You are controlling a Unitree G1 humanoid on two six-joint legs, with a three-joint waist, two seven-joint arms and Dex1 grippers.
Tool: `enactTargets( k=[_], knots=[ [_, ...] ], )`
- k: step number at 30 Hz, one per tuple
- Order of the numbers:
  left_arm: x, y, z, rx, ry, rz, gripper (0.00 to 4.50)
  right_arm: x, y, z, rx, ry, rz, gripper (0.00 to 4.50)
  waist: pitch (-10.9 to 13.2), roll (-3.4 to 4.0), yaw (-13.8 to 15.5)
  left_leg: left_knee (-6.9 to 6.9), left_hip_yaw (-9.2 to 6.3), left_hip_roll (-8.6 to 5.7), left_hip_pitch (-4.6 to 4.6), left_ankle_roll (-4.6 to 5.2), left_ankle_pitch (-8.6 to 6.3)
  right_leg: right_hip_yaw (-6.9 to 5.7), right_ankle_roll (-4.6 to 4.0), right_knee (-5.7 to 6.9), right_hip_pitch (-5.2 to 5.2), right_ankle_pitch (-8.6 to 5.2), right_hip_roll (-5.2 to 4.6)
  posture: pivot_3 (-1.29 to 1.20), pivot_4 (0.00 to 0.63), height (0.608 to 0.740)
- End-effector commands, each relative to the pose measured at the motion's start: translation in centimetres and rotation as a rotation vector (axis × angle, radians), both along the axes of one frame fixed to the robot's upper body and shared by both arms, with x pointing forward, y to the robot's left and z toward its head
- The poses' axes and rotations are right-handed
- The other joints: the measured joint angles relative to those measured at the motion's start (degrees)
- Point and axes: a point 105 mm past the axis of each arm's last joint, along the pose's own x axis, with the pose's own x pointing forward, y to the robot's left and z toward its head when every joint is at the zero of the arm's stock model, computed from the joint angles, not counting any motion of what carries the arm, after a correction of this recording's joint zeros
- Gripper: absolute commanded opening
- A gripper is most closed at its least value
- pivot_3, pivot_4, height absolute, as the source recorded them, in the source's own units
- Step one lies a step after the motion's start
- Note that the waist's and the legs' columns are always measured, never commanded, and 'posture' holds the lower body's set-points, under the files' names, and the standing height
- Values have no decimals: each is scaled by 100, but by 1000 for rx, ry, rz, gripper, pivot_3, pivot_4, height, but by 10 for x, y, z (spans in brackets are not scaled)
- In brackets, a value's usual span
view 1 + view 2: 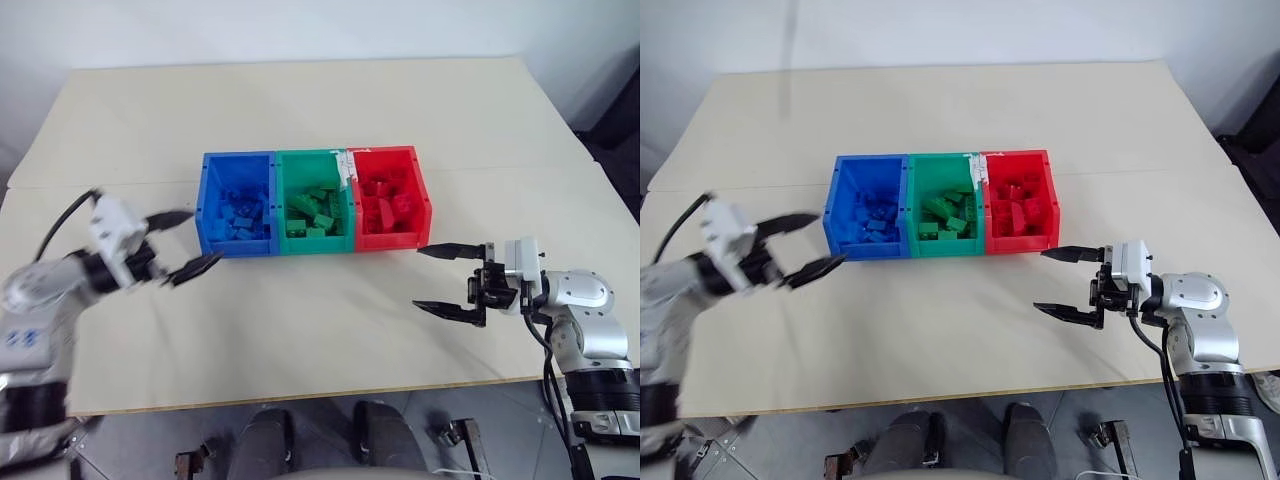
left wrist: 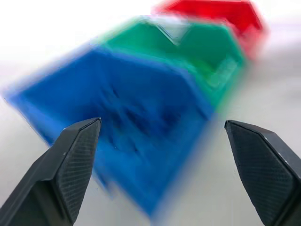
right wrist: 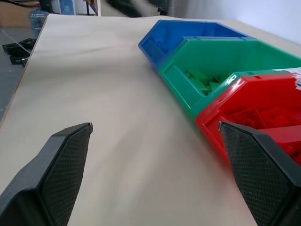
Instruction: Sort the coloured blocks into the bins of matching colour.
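Note:
Three joined bins stand mid-table: a blue bin [image 1: 207, 200], a green bin [image 1: 310, 158] and a red bin [image 1: 421, 195]. Blue blocks [image 1: 240, 215] lie in the blue bin, green blocks [image 1: 313, 215] in the green one, red blocks [image 1: 385, 200] in the red one. My left gripper [image 1: 185, 243] hovers open and empty just left of the blue bin's front corner. In front of the red bin, toward the right, my right gripper [image 1: 435, 278] is open and empty, pointing left over the table. In the left wrist view the blue bin [image 2: 141, 136] shows between my fingers [image 2: 75, 155].
The beige table [image 1: 320, 330] has its front edge near both arms. A seam runs across it behind the bins. White tape [image 1: 345, 165] marks the rim between the green and red bins. Dark floor shows past the right edge.

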Motion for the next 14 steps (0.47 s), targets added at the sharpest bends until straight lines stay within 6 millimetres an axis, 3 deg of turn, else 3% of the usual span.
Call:
enactTargets(
  k=[1,6,14],
  knots=[
    [-20,12,9,14,-37,34,4472,5,-6,11,9,-50,-12,4500,1,0,32,2,-2,-2,0,0,0,-1,0,-8,1,0,-5,0,150,740],
    [-45,14,-24,57,44,47,4472,9,-14,10,2,-50,-41,4500,1,0,86,-1,-2,-7,6,3,-2,6,0,-10,1,0,-20,0,150,740],
    [-48,9,-38,51,48,80,4472,16,-12,10,15,-69,-63,4500,1,1,94,-4,-1,-4,6,-1,-5,8,-4,-12,-2,-1,-20,0,150,740]
  ],
)
